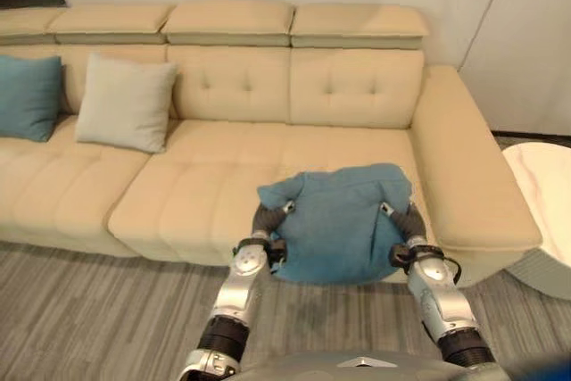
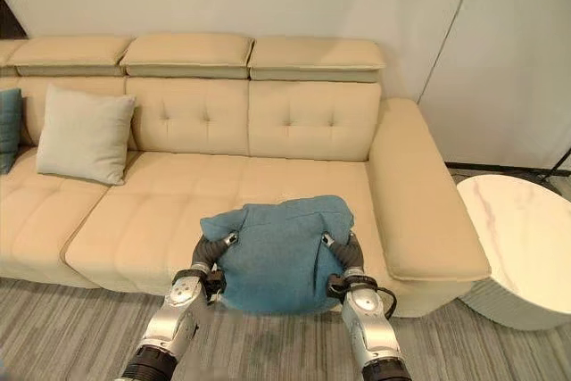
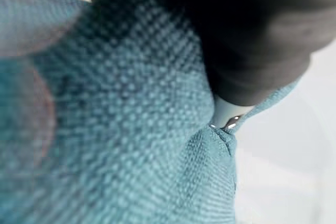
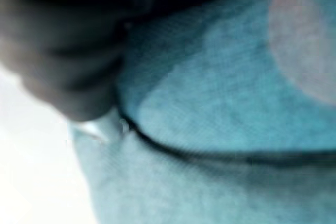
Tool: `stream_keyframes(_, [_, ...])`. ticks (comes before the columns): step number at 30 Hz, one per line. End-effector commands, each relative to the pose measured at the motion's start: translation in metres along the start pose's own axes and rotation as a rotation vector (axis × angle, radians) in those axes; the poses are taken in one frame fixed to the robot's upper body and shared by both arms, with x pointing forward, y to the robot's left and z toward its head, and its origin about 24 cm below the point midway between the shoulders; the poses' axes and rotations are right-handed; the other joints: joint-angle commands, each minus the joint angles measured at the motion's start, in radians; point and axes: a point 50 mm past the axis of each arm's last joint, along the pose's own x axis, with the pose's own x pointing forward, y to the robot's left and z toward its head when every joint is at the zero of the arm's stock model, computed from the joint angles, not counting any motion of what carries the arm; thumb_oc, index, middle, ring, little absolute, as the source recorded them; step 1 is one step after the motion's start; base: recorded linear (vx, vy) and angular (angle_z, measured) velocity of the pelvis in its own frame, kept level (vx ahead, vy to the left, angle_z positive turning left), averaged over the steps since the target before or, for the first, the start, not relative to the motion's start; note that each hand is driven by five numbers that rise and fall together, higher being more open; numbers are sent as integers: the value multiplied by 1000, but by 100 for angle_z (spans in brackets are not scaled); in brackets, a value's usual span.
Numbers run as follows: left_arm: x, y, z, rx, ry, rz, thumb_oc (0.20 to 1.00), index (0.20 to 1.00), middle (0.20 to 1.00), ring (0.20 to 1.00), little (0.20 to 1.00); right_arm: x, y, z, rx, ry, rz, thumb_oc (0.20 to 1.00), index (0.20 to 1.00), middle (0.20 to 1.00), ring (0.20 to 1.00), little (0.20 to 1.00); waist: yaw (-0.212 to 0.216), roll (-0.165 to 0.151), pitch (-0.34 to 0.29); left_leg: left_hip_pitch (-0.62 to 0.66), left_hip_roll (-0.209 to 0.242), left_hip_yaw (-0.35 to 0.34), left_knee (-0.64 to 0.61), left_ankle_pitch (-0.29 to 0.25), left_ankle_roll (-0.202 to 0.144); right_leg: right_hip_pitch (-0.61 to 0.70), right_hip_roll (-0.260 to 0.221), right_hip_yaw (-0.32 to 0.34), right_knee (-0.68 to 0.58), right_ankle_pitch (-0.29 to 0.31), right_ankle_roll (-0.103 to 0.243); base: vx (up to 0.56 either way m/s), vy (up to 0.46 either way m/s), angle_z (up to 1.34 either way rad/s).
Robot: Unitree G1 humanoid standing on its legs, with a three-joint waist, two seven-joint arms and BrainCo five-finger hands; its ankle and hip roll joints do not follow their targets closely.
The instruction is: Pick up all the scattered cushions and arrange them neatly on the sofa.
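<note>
A teal cushion [image 1: 339, 225] hangs in front of the beige sofa [image 1: 223, 153], over the front edge of its right seat, carried between my two hands. My left hand [image 1: 266, 218] presses on its left side and my right hand [image 1: 409, 220] on its right side. The left wrist view has the teal weave [image 3: 131, 129] right against the hand's dark cover [image 3: 262, 35]. In the right wrist view the cushion's seam [image 4: 220, 156] runs past the dark cover [image 4: 68, 51]. A light grey cushion [image 1: 125, 103] and another teal cushion [image 1: 28, 95] lean upright on the sofa's left part.
A round white marble-topped table [image 2: 522, 238] stands on the right, close to the sofa's right armrest [image 2: 419, 194]. Grey striped carpet [image 1: 89, 310] lies before the sofa. The middle and right seats hold nothing.
</note>
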Motion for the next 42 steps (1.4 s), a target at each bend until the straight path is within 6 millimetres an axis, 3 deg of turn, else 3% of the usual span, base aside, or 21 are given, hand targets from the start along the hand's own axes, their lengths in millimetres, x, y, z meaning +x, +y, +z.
stream_keyframes(1, [3, -67, 33, -65, -165, -222, 200, 200, 200, 200, 200, 2, 81, 65, 93, -308, 360, 200, 200, 200, 200, 200, 13, -6, -47, 92, -27, -53, -122, 32, -26, 74, -18, 125, -17, 55, 15, 225, 77, -33])
stream_keyframes(3, [3, -62, 32, -76, -174, -196, 200, 200, 200, 200, 200, 5, 85, 73, 108, -339, 380, 200, 200, 200, 200, 200, 38, -1, -35, -2, -32, -159, -223, 96, -62, 134, -12, 181, -21, 21, 15, 262, 143, -56])
stream_keyframes(9, [7, -62, 29, -47, -162, -175, 200, 200, 200, 200, 200, 10, 86, 77, 120, -342, 385, 200, 200, 200, 200, 200, 60, 29, -58, 118, -9, -155, -256, 178, -70, 183, -34, 247, -22, 7, 66, 242, 280, -67])
stream_keyframes(10, [7, -61, 29, -33, -163, -180, 200, 200, 200, 200, 200, 9, 84, 75, 132, -339, 377, 200, 200, 200, 200, 200, 56, 28, -80, 163, -27, -137, -263, 195, -50, 185, -54, 261, -23, 10, 98, 241, 336, -23])
stream_keyframes(11, [7, -61, 29, -33, -163, -180, 200, 200, 200, 200, 200, 9, 84, 75, 132, -339, 377, 200, 200, 200, 200, 200, 57, 28, -81, 163, -26, -137, -265, 196, -50, 184, -54, 262, -23, 11, 98, 307, 421, -23])
stream_keyframes(15, [13, -63, 38, -22, -175, -210, 200, 200, 200, 200, 200, 14, 81, 72, 142, -327, 366, 200, 200, 200, 200, 200, 58, 24, -120, 258, -56, -75, -293, 175, 19, 154, -97, 259, 91, -17, 183, 198, 293, -36])
stream_keyframes(17, [14, -67, 40, -34, -175, -223, 200, 200, 200, 200, 200, 17, 80, 71, 152, -316, 363, 200, 200, 200, 200, 200, 59, 25, -122, 271, -60, -67, -293, 170, 30, 138, -106, 247, 151, -4, 206, 121, 147, -38])
stream_keyframes(18, [18, -72, 47, -30, -186, -237, 200, 200, 200, 200, 200, 21, 79, 71, 141, -311, 348, 200, 200, 200, 200, 200, 53, 21, -120, 292, -71, -65, -291, 159, 47, 116, -127, 219, 214, 18, 239, 114, 101, -11])
stream_keyframes(21, [26, -74, 57, -10, -205, -224, 200, 200, 200, 200, 200, 27, 82, 73, 116, -307, 351, 200, 200, 200, 200, 200, 55, 18, -132, 321, -71, -59, -320, 151, 64, 130, -167, 166, 139, 56, 240, 112, 40, 2])
stream_keyframes(22, [34, -72, 68, 15, -226, -197, 200, 200, 200, 200, 200, 36, 87, 77, 95, -292, 359, 200, 200, 200, 200, 200, 58, 12, -141, 344, -70, -62, -341, 135, 71, 125, -201, 107, 10, 82, 229, 143, -13, 5])
stream_keyframes(25, [43, -70, 81, 37, -246, -170, 200, 200, 200, 200, 200, 45, 90, 83, 54, -284, 357, 200, 200, 200, 200, 200, 50, 13, -137, 367, -64, -73, -347, 121, 68, 44, -199, 122, -49, 131, 220, 145, -37, -12])
stream_keyframes(28, [58, -72, 97, 77, -255, -151, 200, 200, 200, 200, 200, 61, 87, 95, -5, -274, 330, 200, 200, 200, 200, 200, 42, 1, -131, 373, -72, -92, -360, 117, 63, 59, -200, 167, -98, 146, 217, 154, -67, 29])
stream_keyframes(29, [68, -72, 120, 101, -287, -117, 200, 200, 200, 200, 200, 73, 90, 114, -32, -283, 323, 200, 200, 200, 200, 200, 41, -6, -126, 363, -61, -107, -400, 130, 60, 41, -189, 163, -110, 154, 210, -64, -129, 65])
stream_keyframes(31, [77, -78, 143, 121, -315, -100, 200, 200, 200, 200, 200, 84, 97, 137, -75, -297, 331, 200, 200, 200, 200, 200, 37, -9, -117, 337, -50, -134, -431, 150, 57, 19, -175, 156, -136, 164, 198, -79, -140, 30])
stream_keyframes(32, [77, -78, 143, 121, -315, -100, 200, 200, 200, 200, 200, 84, 97, 137, -75, -298, 331, 200, 200, 200, 200, 200, 37, -9, -117, 337, -50, -134, -431, 150, 57, 19, -175, 156, -136, 164, 198, -156, -163, 9])
stream_keyframes(34, [84, -86, 189, 162, -392, -76, 200, 200, 200, 200, 200, 97, 113, 187, -105, -337, 334, 200, 200, 200, 200, 200, 37, -12, -72, 246, -35, -160, -441, 182, 47, -56, -157, 146, -136, 173, 193, -303, -176, 19])
stream_keyframes(36, [84, -89, 233, 194, -477, -42, 200, 200, 200, 200, 200, 98, 124, 235, -158, -416, 326, 200, 200, 200, 200, 200, 34, -9, -26, 151, -31, -165, -440, 211, 36, -144, -148, 144, -136, 191, 193, -406, -78, 19])
stream_keyframes(38, [81, -89, 270, 235, -551, -8, 200, 200, 200, 200, 200, 95, 131, 268, -205, -474, 320, 200, 200, 200, 200, 200, 30, -3, 0, 72, -38, -166, -442, 233, 27, -224, -138, 145, -136, 211, 189, -313, -3, 5])
stream_keyframes(39, [81, -89, 271, 235, -554, -8, 200, 200, 200, 200, 200, 94, 131, 270, -205, -477, 320, 200, 200, 200, 200, 200, 29, -2, -2, 67, -38, -166, -441, 233, 27, -229, -138, 145, -136, 212, 189, -197, 3, -8])
stream_keyframes(41, [73, -92, 309, 283, -628, 17, 200, 200, 200, 200, 200, 88, 132, 306, -248, -554, 302, 200, 200, 200, 200, 200, 21, 7, 8, -26, -53, -170, -445, 266, 12, -327, -130, 146, -136, 230, 190, -184, 31, -4])
stream_keyframes(42, [72, -92, 310, 282, -630, 16, 200, 200, 200, 200, 200, 88, 132, 307, -248, -556, 302, 200, 200, 200, 200, 200, 20, 8, 6, -30, -53, -170, -445, 267, 11, -332, -130, 146, -136, 231, 190, -122, 29, 6])
